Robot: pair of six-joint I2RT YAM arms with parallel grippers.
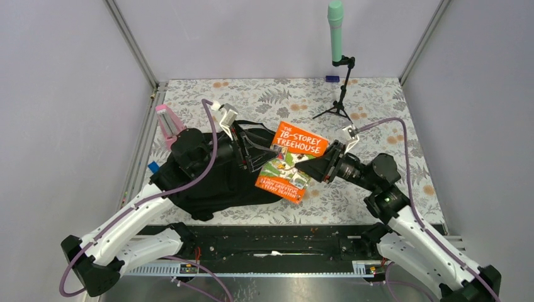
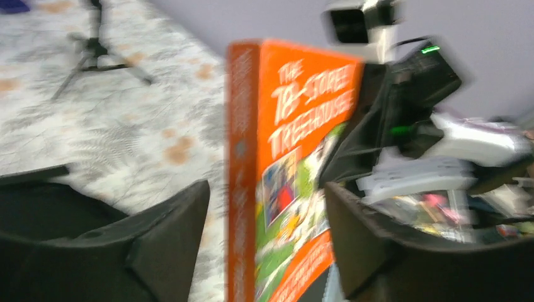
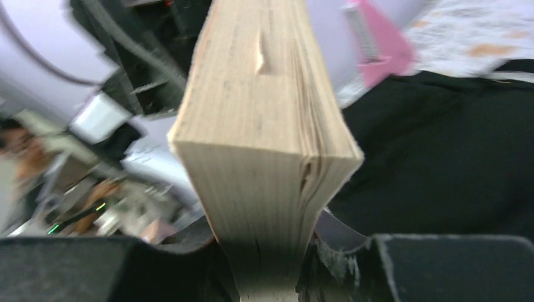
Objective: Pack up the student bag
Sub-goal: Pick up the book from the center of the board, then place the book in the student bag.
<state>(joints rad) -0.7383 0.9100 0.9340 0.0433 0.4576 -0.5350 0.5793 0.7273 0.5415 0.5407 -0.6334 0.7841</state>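
The student bag point(image 1: 208, 182), a large black backpack, lies slumped on the left half of the table; it also fills the right side of the right wrist view point(image 3: 453, 145). An orange book point(image 1: 289, 160) titled "The 78-Storey Treehouse" hangs tilted over the bag's right end. My right gripper point(image 1: 318, 165) is shut on the book's page edge point(image 3: 264, 126), clamping it at the fingers point(image 3: 267, 251). My left gripper point(image 1: 250, 150) straddles the book's spine point(image 2: 242, 189). It is open point(image 2: 266, 192), with a gap showing between its left finger point(image 2: 170, 239) and the spine.
A pink object point(image 1: 167, 123) stands just behind the bag at the left. A green microphone point(image 1: 335, 25) on a black tripod point(image 1: 340, 104) stands at the back right, with a small blue item point(image 1: 332, 78) beside it. A blue piece point(image 1: 153, 167) lies at the bag's left edge.
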